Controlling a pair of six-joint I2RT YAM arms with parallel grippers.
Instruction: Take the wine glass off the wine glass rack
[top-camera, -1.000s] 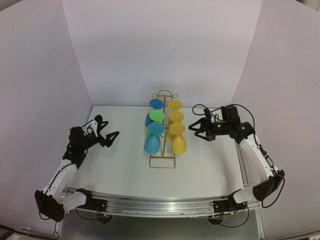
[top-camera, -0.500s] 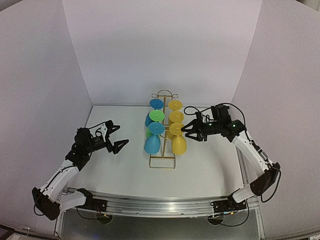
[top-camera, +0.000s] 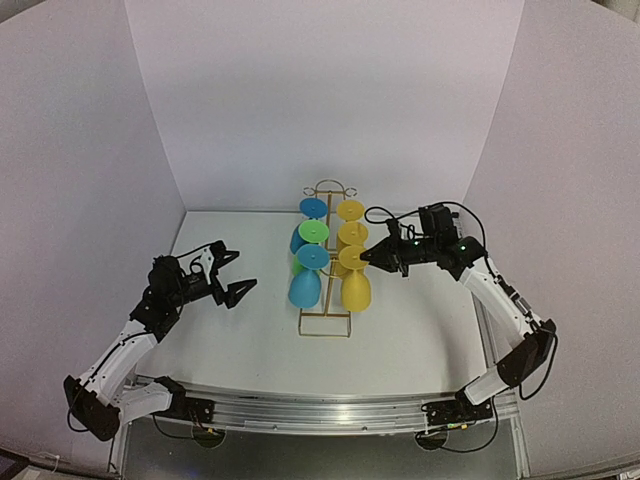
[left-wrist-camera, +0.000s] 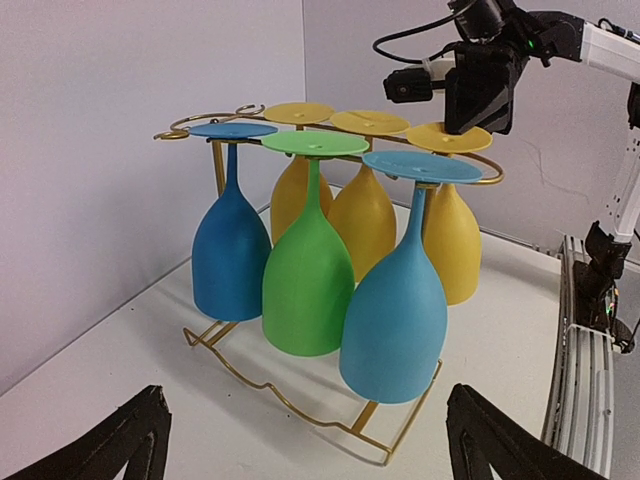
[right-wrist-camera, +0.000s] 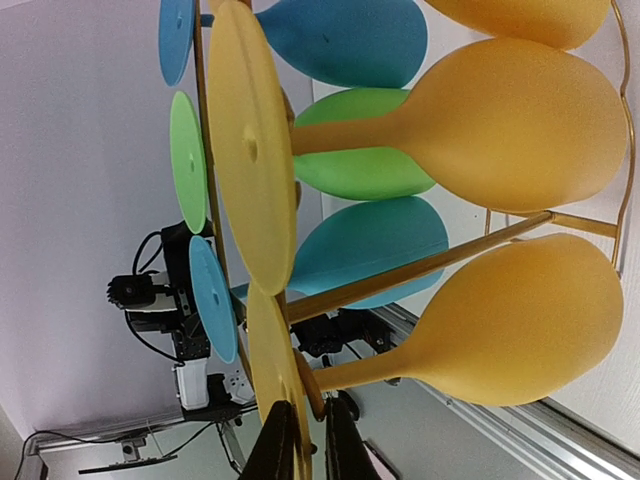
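- My right tool (top-camera: 373, 256) has come in from the right to the rack (top-camera: 326, 322), and its jaws have gone from wide apart to nearly together.
- In the wrist view the fingers (right-wrist-camera: 280, 450) now pinch the rim of the foot of the front yellow glass (top-camera: 356, 288). The gap is narrow and the foot sits edge-on between them.
- The glass has not moved. It hangs bowl-down in the front slot on the rack's right side, foot on the top rails, beside the front blue glass (top-camera: 305, 288).
- My left tool (top-camera: 237, 273) has moved toward the rack from the left and then stopped. Its jaws are fully spread and hold nothing. It hovers over the bench (top-camera: 420, 330), well apart from the rack, facing the blue and green glasses.
- Meaning: reach and grasp look done, but the glass is not yet off the rack.
- Next, I judge, I should slide the foot forward along the rails and out the front end, then carry it clear.
- Risks: the pinch on the thin rim may let the glass pivot. The light wire rack may drag along with it. The next yellow glass (top-camera: 352, 236) hangs close behind.
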